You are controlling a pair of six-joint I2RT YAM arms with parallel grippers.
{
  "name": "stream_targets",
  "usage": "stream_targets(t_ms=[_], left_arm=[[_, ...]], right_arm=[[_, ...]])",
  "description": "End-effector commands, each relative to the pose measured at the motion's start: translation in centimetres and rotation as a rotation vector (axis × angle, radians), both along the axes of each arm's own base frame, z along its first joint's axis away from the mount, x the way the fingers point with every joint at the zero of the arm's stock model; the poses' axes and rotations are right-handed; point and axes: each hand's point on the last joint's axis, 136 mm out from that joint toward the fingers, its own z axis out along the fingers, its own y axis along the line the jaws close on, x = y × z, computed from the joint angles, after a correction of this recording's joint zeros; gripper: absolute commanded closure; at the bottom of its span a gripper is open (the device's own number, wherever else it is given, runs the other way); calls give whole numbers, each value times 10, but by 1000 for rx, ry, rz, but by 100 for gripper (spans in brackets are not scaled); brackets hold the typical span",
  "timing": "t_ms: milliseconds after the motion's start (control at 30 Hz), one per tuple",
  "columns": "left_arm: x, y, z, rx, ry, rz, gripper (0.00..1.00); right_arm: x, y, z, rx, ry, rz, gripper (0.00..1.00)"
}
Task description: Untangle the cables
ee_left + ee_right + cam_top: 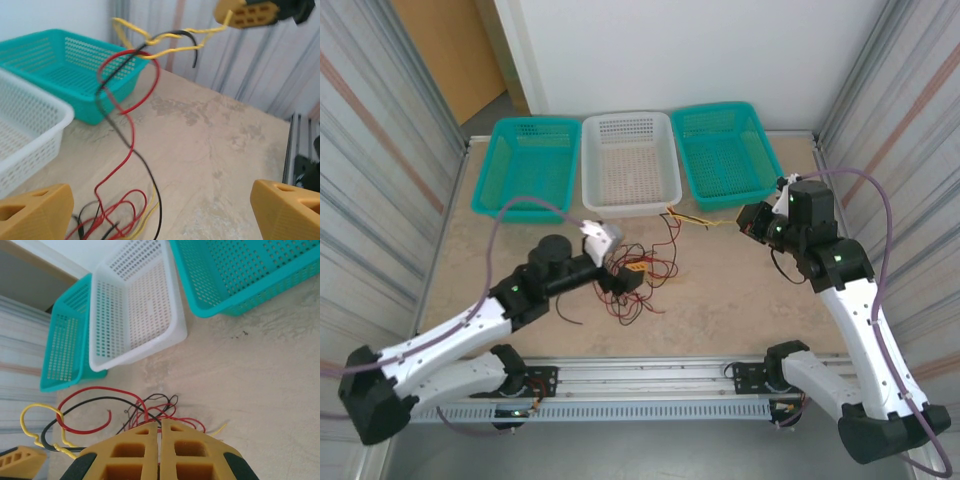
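The left gripper [161, 202] has jaws apart over the cables [642, 280] at the table [740, 300] middle. The right gripper [161, 430] jaws are clamped on the yellow cable [172, 50].

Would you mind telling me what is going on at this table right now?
Two robot arms are untangling thin cables on the table. The right gripper is shut on the yellow cable and holds it above the surface, with the red cable and black cable looped over it. The left gripper is moving high above the heap with its fingers wide open, gripping nothing. The cables are not yet separated.
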Motion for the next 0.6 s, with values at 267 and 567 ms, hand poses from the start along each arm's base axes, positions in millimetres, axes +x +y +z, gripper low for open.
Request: stream_targets(t_ms=[267,567], left_arm=[[58,-55,17,-61,-273,26,1],[72,-66,19,-194,-218,15,41]], right_arm=[[-18,24,20,101,-19,135,100],[-26,30,33,160,-45,161,100]])
